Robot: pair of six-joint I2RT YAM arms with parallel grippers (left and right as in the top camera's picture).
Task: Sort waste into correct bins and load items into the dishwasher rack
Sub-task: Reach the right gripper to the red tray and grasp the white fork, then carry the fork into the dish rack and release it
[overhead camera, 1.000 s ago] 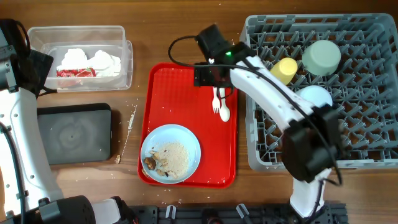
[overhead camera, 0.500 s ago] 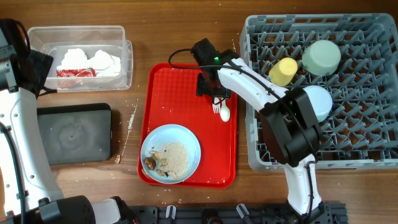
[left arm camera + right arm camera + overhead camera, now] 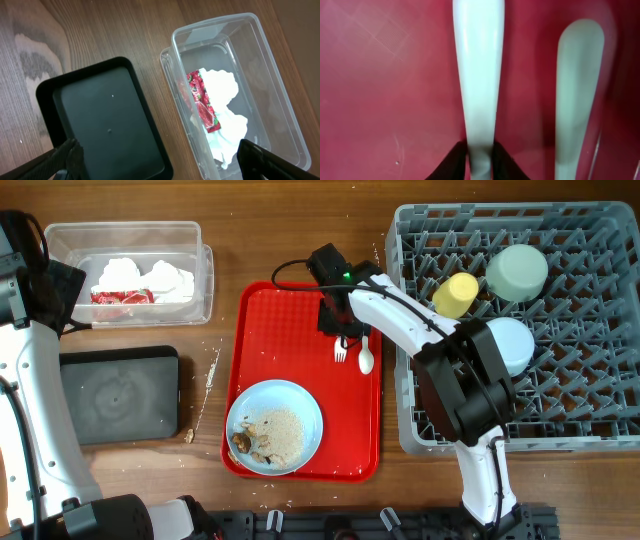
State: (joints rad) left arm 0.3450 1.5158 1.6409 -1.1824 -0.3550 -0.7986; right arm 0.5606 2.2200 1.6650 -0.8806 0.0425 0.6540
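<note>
- Cutlery loading is the step in hand, by my reading: the yellow cup [image 3: 456, 293], pale green bowl [image 3: 517, 272] and light blue bowl [image 3: 508, 340] already sit in the dishwasher rack [image 3: 600, 430]. The fork [image 3: 341, 353], the spoon [image 3: 366, 360] and the light blue plate [image 3: 250, 400] of food scraps [image 3: 277, 432] lie on the red tray [image 3: 280, 320].
- Right gripper [image 3: 480, 152] is pinched together on a white handle, and its dark fingertips [image 3: 456, 159] meet the handle from both sides in the wrist view. The overhead view suggests this is the fork, with its tines pointing toward the plate.
- Spoon lies just beside the fork on the rack side, parallel to it and not touching, outside the claw.
- Next move, as I judge it, calls for a straight lift clear of the tray lip and a carry across to the rack just beside the tray. Then comes a release between the pegs; the thin, slick handle could pivot in the pinch.
- Left gripper [image 3: 159, 150] hovers with its fingers spread wide, holding nothing, above the black tray [image 3: 100, 115] and the clear tub [image 3: 280, 100]. The napkins [image 3: 225, 100] and the red wrapper [image 3: 200, 102] lie in that tub.
</note>
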